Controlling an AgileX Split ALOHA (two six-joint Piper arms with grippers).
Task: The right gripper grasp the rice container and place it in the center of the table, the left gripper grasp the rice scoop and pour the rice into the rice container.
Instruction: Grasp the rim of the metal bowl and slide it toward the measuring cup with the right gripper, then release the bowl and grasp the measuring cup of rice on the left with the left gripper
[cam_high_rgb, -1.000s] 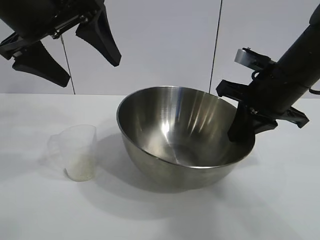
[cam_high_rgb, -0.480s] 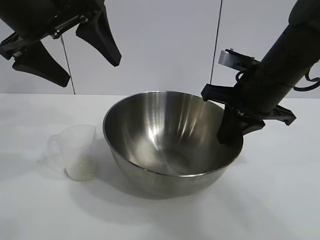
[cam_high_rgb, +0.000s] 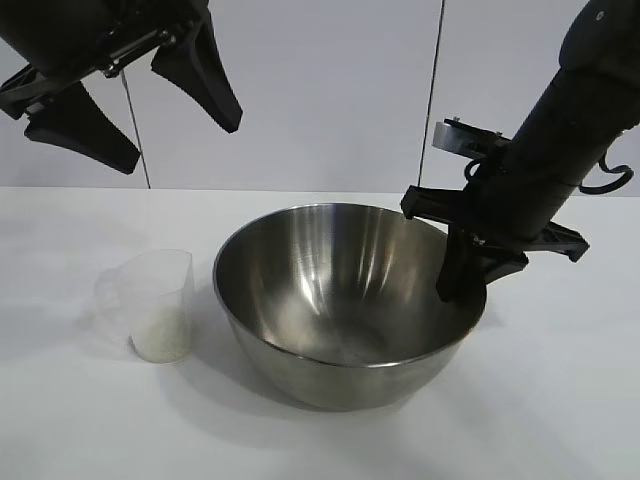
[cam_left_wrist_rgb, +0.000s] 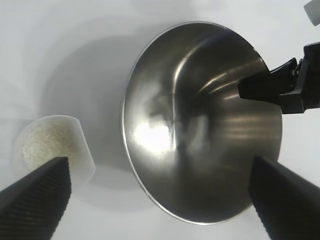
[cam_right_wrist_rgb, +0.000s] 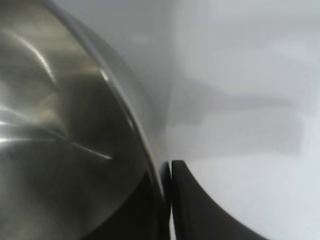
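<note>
right claw (cam_high_rgb: 462, 285): pinching right-hand rim of steel mixing bowl (cam_high_rgb: 340, 300), one finger inside, one outside | bowl: sits mid-desk (cam_high_rgb: 560, 400), level | left claw (cam_high_rgb: 135, 95): spread wide, hanging high above measuring cup (cam_high_rgb: 155, 305) | cup: upright just left of bowl, rice (cam_left_wrist_rgb: 42, 142) in bottom

One rice container (cam_high_rgb: 345, 300), one rice scoop (cam_high_rgb: 155, 305), two claws: left claw (cam_high_rgb: 130, 95), right claw (cam_high_rgb: 462, 275).
</note>
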